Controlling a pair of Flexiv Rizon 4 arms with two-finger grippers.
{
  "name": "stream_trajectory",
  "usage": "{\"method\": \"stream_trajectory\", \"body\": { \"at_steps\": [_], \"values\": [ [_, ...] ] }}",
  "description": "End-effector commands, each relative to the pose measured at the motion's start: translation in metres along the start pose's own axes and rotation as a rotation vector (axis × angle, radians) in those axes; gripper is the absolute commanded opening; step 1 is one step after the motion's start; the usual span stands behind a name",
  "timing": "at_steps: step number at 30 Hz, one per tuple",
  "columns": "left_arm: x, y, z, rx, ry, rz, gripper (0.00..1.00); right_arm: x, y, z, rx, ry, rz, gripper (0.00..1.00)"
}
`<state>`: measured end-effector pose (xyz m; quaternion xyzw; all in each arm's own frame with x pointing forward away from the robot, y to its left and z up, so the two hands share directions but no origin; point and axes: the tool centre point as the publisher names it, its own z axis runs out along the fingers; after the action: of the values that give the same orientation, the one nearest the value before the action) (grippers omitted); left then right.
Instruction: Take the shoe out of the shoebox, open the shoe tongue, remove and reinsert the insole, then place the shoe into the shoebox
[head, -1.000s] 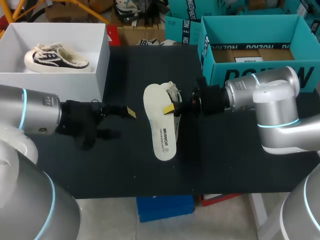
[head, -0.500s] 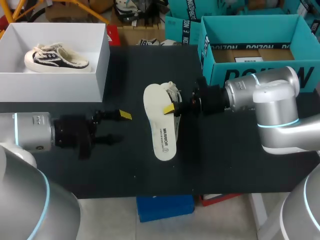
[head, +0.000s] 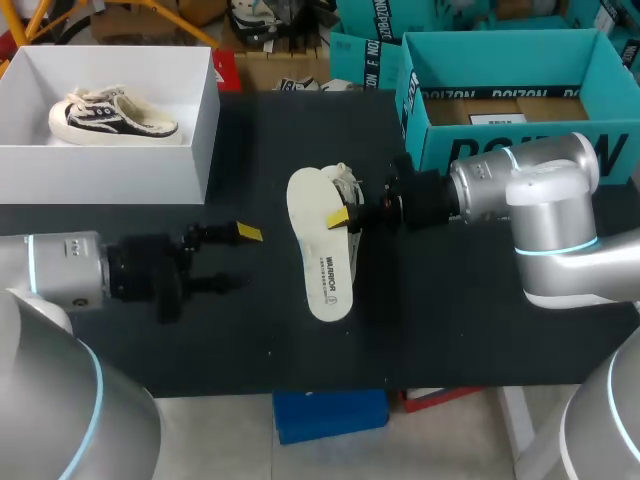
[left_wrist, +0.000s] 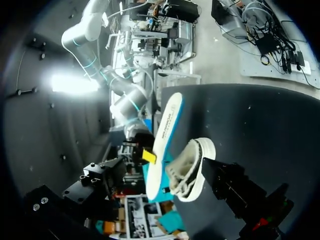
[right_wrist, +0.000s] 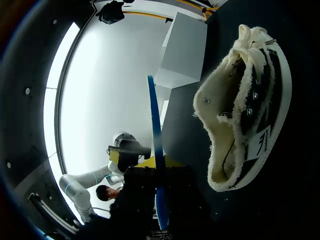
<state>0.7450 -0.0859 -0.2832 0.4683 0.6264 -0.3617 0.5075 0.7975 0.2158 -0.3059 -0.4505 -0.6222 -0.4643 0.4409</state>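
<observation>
The white insole is held in the air above the table's middle, my right gripper shut on its long side. The right wrist view shows it edge-on, its blue underside running out from between the fingers. The fleece-lined shoe stands on its sole on the black table just behind the insole, its opening turned towards my right gripper. My left gripper hovers open, apart from the insole on its left, holding nothing. Ahead of it in the left wrist view are the insole and the shoe.
A white shoebox at the back left holds a second shoe. A teal box stands at the back right, close behind my right arm. The black table stretches in front of the insole.
My left arm has turned a little, almost on the spot, its gripper still open. The right gripper and the insole have kept their place.
</observation>
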Motion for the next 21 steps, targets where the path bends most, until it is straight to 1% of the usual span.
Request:
{"method": "stream_trajectory", "body": {
  "at_steps": [1, 6, 9, 17, 21],
  "values": [
    [-0.003, -0.005, 0.013, -0.06, -0.034, -0.007, 1.0, 0.0, 0.0, 0.0, 0.001, -0.002, 0.001, 0.0],
    [-0.008, 0.0, 0.015, -0.141, -0.06, -0.005, 1.0, 0.0, 0.0, 0.0, 0.001, -0.002, 0.001, 0.0],
    [-0.009, 0.0, 0.016, -0.173, -0.067, 0.011, 1.0, 0.0, 0.0, 0.0, 0.001, -0.002, 0.001, 0.0],
    [0.0, 0.014, 0.018, -0.248, -0.12, -0.016, 1.0, 0.0, 0.0, 0.0, 0.001, -0.002, 0.001, 0.0],
    [-0.001, 0.018, 0.021, -0.273, -0.166, -0.045, 1.0, 0.0, 0.0, 0.0, 0.001, -0.002, 0.001, 0.0]
  ]
}}
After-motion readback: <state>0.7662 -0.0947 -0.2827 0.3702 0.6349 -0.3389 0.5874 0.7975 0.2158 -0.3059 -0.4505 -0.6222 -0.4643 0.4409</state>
